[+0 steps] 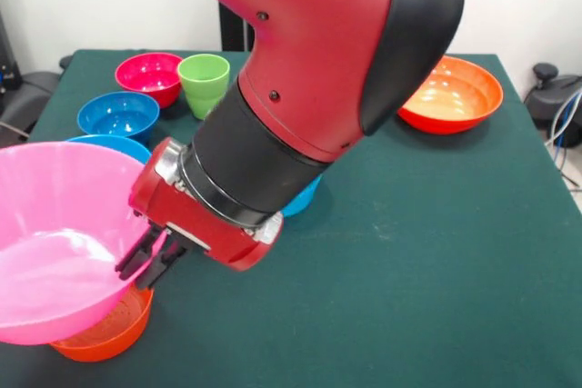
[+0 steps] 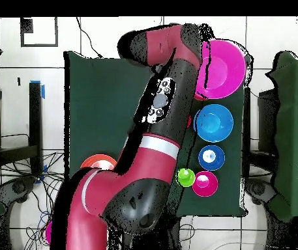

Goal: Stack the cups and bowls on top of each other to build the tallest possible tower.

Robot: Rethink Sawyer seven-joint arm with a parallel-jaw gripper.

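My gripper (image 1: 145, 256) is shut on the near rim of the huge hot-pink bowl (image 1: 55, 243) and holds it tilted at the front left, over a small orange bowl (image 1: 100, 335) on the table. In the overhead view the pink bowl (image 2: 224, 68) lies at the top right, with the arm reaching up to its rim. Behind it stand a large light blue bowl (image 1: 114, 143) (image 2: 213, 122), a smaller blue bowl (image 1: 118, 115) (image 2: 211, 157), a small magenta bowl (image 1: 148, 74) (image 2: 205, 183) and the light green cup (image 1: 204, 84) (image 2: 186, 176). The red cup and the purple bowl are hidden.
A wide orange bowl (image 1: 450, 93) (image 2: 99, 163) stands alone at the far right of the green table (image 1: 427, 252). Another blue bowl (image 1: 305, 199) shows partly behind my arm, which crosses the table's middle. Cables and chairs surround the table.
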